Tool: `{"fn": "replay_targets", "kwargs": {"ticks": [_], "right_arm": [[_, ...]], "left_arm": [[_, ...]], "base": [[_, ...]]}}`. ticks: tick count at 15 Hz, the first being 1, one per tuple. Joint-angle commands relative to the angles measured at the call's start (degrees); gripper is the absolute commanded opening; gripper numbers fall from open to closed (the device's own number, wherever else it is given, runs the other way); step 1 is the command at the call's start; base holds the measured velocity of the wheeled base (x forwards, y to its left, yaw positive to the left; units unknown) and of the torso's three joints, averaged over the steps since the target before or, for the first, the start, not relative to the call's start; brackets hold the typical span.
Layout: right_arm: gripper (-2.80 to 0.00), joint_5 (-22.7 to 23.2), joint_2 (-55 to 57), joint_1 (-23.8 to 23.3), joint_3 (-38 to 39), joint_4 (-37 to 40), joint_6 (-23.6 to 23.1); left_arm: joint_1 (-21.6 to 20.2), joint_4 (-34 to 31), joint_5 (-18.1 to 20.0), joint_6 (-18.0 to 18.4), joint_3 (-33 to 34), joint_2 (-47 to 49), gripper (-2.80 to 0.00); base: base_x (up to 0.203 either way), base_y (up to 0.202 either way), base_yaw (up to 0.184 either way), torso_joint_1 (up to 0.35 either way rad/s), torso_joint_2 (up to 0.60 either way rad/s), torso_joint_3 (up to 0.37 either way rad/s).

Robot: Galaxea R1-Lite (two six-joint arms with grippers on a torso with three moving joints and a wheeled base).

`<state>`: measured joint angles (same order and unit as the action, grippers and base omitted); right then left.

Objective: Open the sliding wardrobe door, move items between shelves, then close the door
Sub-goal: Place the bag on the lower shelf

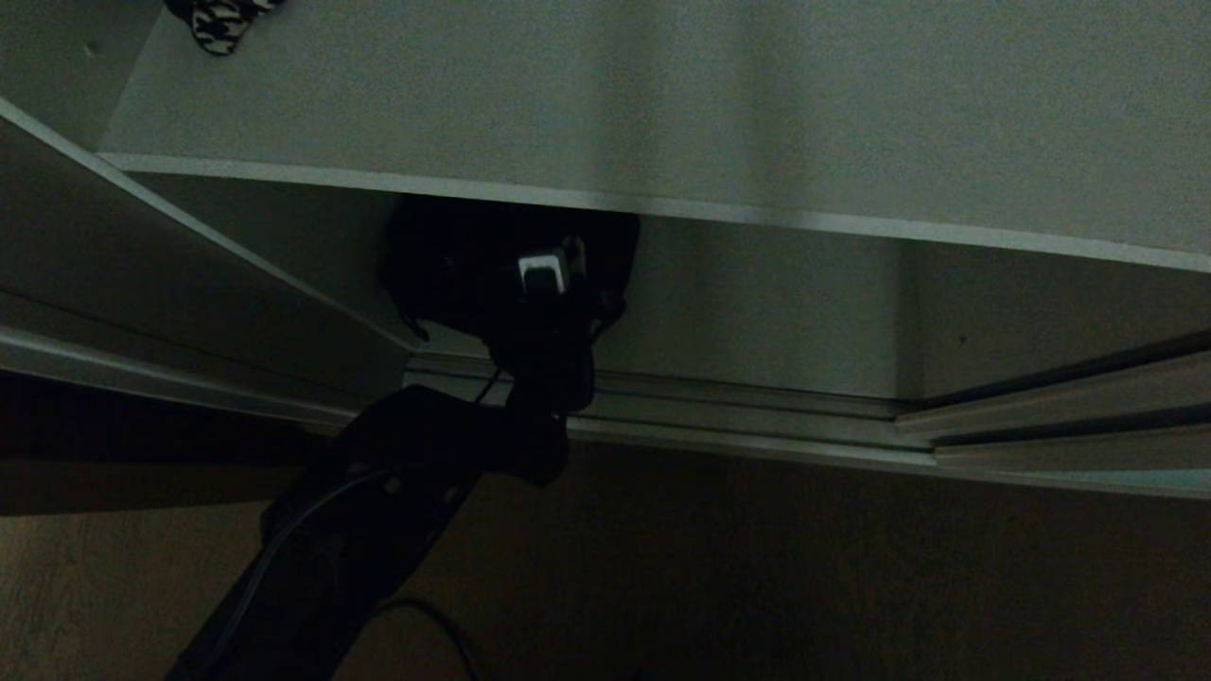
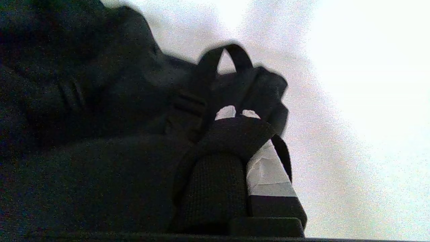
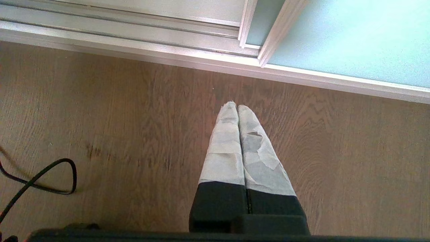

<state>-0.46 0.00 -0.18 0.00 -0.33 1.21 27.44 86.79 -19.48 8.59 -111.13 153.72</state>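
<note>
left pincer [image 2: 235, 117] clamped on black bag [image 2: 100, 111] strap under the shelf [image 1: 662, 203], right pincer [image 3: 238, 109] closed empty above floor [image 3: 134, 134]

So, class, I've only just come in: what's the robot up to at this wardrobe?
The left gripper has its jaws shut on a strap of the black bag, which sits in the open wardrobe under a shelf. The right gripper is parked, jaws shut and empty, above the wooden floor beside the sliding door.
</note>
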Motion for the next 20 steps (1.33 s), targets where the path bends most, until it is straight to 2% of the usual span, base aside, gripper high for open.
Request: {"fn": "replay_targets", "kwargs": {"ticks": [1, 6, 7, 8, 15, 18, 20], "right_arm": [[-2.80, 0.0, -0.1, 0.0, 0.0, 0.0, 0.0], [-2.80, 0.0, -0.1, 0.0, 0.0, 0.0, 0.0], [-2.80, 0.0, -0.1, 0.0, 0.0, 0.0, 0.0], [-2.80, 0.0, -0.1, 0.0, 0.0, 0.0, 0.0], [-2.80, 0.0, -0.1, 0.0, 0.0, 0.0, 0.0], [-2.80, 0.0, -0.1, 0.0, 0.0, 0.0, 0.0], [-2.80, 0.0, -0.1, 0.0, 0.0, 0.0, 0.0]], "left_arm": [[-0.1, 0.9, 0.1, 0.5, -0.1, 1.3, -2.80], [-0.5, 0.9, -0.3, 0.2, -0.1, 3.0, -2.80], [-0.7, 0.9, -0.3, 0.3, -0.1, 3.1, -2.26], [-0.7, 0.9, -0.9, 0.4, -0.1, 3.3, 0.00], [-0.6, 0.9, -2.2, -2.2, 0.1, -3.1, 0.00], [1.7, 0.7, -2.4, -3.4, 0.2, -6.7, 0.00], [2.5, -1.7, -2.6, -3.5, 0.3, -7.1, 0.00]], "base": [[0.000, 0.000, 0.000, 0.000, 0.00, 0.000], [0.000, 0.000, 0.000, 0.000, 0.00, 0.000], [0.000, 0.000, 0.000, 0.000, 0.00, 0.000], [0.000, 0.000, 0.000, 0.000, 0.00, 0.000], [0.000, 0.000, 0.000, 0.000, 0.00, 0.000], [0.000, 0.000, 0.000, 0.000, 0.00, 0.000], [0.000, 0.000, 0.000, 0.000, 0.00, 0.000]]}}
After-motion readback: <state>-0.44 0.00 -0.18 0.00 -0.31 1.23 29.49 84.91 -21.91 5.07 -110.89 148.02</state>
